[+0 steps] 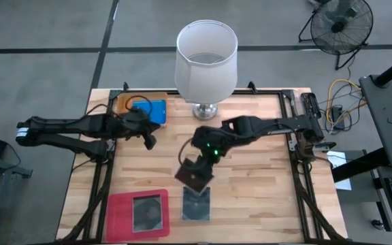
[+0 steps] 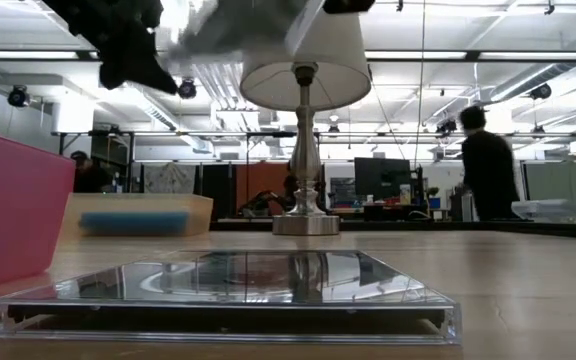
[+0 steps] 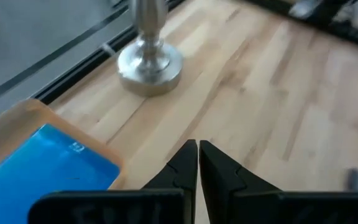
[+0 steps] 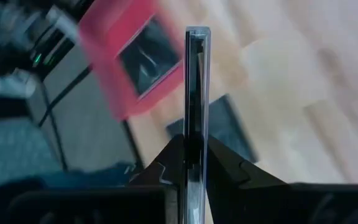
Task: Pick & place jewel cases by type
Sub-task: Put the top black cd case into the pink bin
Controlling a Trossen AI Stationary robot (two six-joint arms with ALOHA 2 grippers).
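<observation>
My right gripper (image 1: 205, 158) hangs over the table's middle, shut on a dark grey-transparent jewel case (image 1: 194, 175). A second dark case (image 1: 197, 203) lies flat on the wood just nearer; it fills the low view's foreground (image 2: 228, 290). A third dark case (image 1: 148, 211) lies in the magenta-pink tray (image 1: 118, 219). A bright blue case (image 1: 156, 111) lies in the orange tray (image 1: 124, 103) at the far left. My left gripper (image 3: 197, 163) is shut and holds nothing; it hovers beside the orange tray. My right gripper pinches the dark jewel case between its two fingers, one on each flat face, near one edge (image 4: 196, 146). The case shows edge-on in the wrist view and sticks out past the fingertips (image 4: 166, 163). It is lifted clear of the table and tilted.
A lamp with a white shade (image 1: 206, 51) stands on a metal base (image 1: 206, 111) at the far middle of the table. Bare wood lies to the right (image 1: 264, 184). A person (image 2: 488, 165) stands in the room beyond the table.
</observation>
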